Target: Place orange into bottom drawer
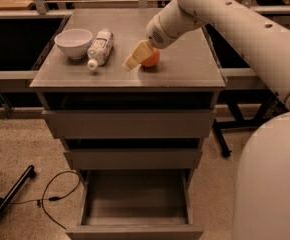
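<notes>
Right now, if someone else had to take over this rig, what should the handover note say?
Pincer: open above the cabinet top, near the orange but not yet around it.
Orange: resting on the cabinet top, right of centre, not lifted.
Bottom drawer: pulled open, the orange not in it; the two drawers above are closed.
Nearby: a white bowl and a bottle lying on its side, left of the orange and apart from it.
Done: drawer open, pincer near the orange.
Left: lower the pincer around the orange, grasp, lift, lower to the bottom drawer, release.
</notes>
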`<state>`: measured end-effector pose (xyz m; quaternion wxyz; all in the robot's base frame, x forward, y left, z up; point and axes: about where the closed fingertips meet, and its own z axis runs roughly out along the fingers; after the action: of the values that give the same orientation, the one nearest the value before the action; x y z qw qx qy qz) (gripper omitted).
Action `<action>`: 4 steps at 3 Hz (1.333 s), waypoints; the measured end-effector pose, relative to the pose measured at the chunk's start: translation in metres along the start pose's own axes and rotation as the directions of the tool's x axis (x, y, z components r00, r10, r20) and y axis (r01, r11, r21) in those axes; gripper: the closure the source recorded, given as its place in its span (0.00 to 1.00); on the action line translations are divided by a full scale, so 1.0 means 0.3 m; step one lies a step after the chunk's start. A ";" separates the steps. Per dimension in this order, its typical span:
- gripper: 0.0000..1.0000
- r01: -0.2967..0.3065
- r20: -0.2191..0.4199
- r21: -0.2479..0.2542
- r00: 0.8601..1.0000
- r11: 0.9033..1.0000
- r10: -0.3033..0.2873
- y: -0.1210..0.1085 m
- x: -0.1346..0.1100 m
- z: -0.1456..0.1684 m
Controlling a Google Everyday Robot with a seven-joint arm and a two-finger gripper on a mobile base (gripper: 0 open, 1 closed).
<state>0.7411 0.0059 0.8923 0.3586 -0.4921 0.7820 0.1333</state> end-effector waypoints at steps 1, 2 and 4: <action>0.00 -0.008 -0.009 -0.016 1.000 1.000 0.008 0.000 0.000 0.002; 0.00 -0.019 -0.014 -0.023 1.000 1.000 0.018 -0.001 0.001 0.002; 0.00 -0.036 -0.111 0.016 0.993 0.999 0.038 -0.002 0.001 0.026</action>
<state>0.7448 0.0099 0.8867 0.3154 -0.4815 0.8107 0.1067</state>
